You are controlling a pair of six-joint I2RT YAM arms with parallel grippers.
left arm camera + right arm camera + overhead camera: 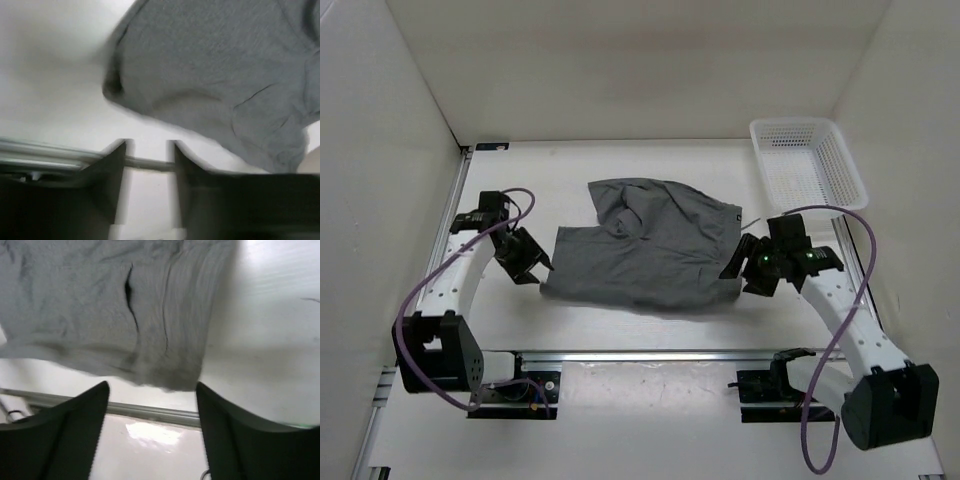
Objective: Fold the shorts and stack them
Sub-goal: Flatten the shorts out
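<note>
The grey shorts [645, 245] lie spread and wrinkled in the middle of the table, the darker waistband at the right end. My left gripper [538, 272] is open and empty, just off the shorts' left leg hem. In the left wrist view the shorts [215, 75] lie beyond the gripper [149, 150], not between the fingers. My right gripper [740, 275] is open and empty beside the waistband end. In the right wrist view the shorts [115, 310] lie ahead of the wide-open gripper [152, 390].
A white basket [808, 160] stands at the back right corner. White walls enclose the table on three sides. A metal rail [650, 353] runs along the near edge, also seen in the wrist views [45, 152] [150, 411].
</note>
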